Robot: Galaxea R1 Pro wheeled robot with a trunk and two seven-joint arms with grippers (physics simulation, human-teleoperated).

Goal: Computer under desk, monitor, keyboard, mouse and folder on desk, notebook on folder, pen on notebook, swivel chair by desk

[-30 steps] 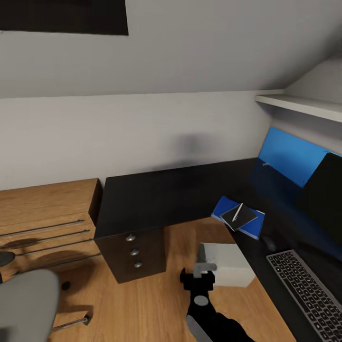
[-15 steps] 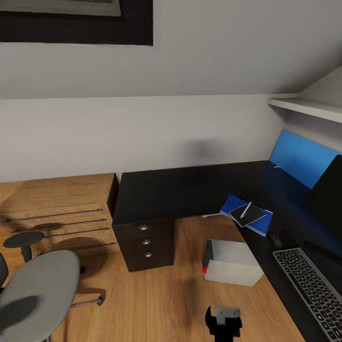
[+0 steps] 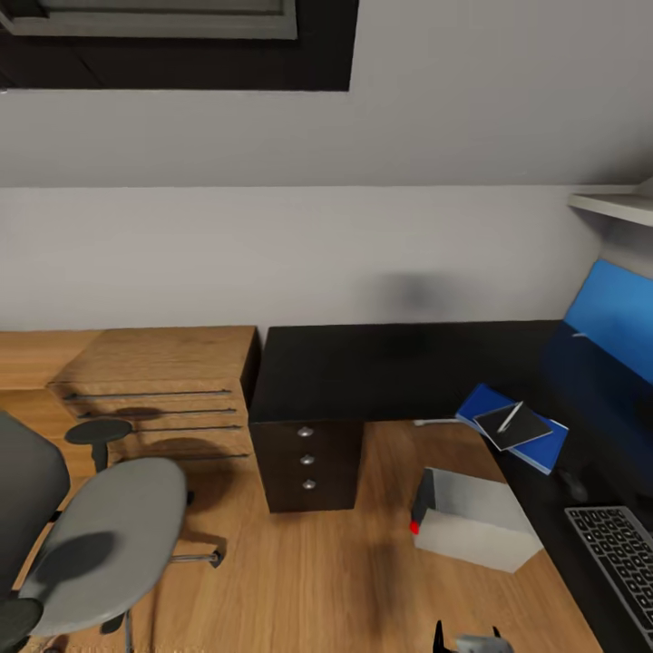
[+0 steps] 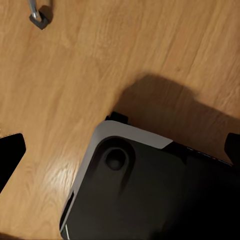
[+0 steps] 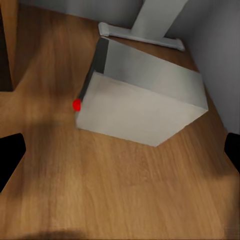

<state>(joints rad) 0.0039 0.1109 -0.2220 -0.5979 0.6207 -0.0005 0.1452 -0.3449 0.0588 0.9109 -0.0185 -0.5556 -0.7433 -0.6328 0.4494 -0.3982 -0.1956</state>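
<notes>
A: What do the left gripper's fingers show?
B: In the left wrist view, two dark tips sit at opposite edges of the frame, spread wide, with nothing between them and touching nothing. Beneath lie the wooden floor and the robot's own dark base, grey along one rim.

A: And the right gripper?
B: Likewise spread wide: in the right wrist view its fingertips stand at the two frame edges, empty, hovering apart from the computer. The computer is a grey box with a dark front face and a red spot at its lower corner; it rests on the floor in front of a pale support leg.

A: Where are the task objects in the head view?
B: The computer lies on the floor beside the black desk, at the edge of its right wing. On the desk, the blue folder carries the dark notebook, and the pen lies on the notebook. The keyboard sits nearer, at the frame's right edge, with the small dark mouse between it and the folder. A blue panel shows at far right. The swivel chair stands well apart at left, before a wooden dresser.
</notes>
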